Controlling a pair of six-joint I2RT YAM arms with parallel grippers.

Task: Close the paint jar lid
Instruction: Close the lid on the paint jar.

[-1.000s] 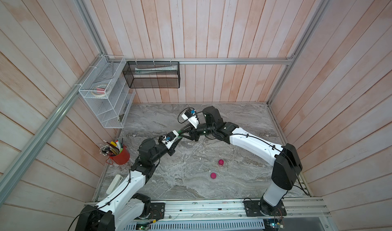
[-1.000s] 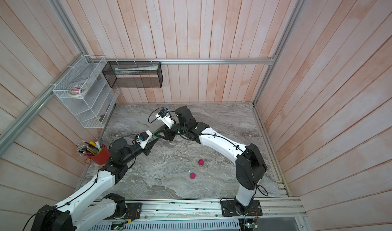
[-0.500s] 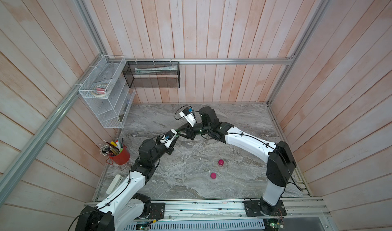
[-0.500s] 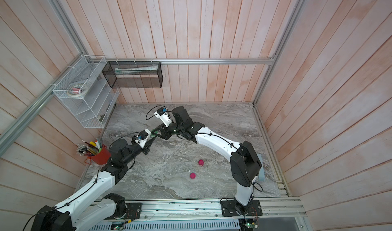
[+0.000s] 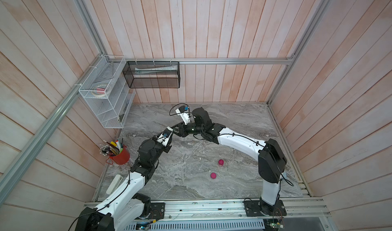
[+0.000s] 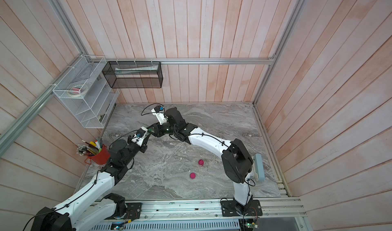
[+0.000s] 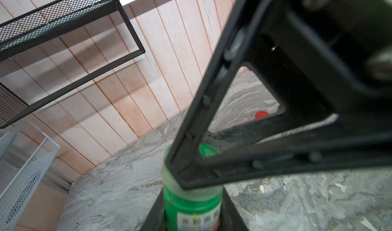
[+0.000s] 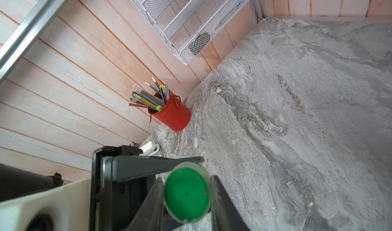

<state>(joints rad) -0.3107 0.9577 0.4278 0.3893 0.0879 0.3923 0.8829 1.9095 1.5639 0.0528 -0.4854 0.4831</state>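
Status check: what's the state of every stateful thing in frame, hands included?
green paint jar: clamped by its body in the left hand.
green lid: sitting on the jar, right hand shut on it; tightness unclear.
pink jar: standing on the table, untouched.
pink lid: flat on the table, apart from that jar.
red pencil cup: upright, filled.

The green plastic paint jar (image 7: 191,206) is left of centre above the grey marble desk (image 5: 233,117); the red metal pencil bucket (image 5: 121,156) stands farther left.
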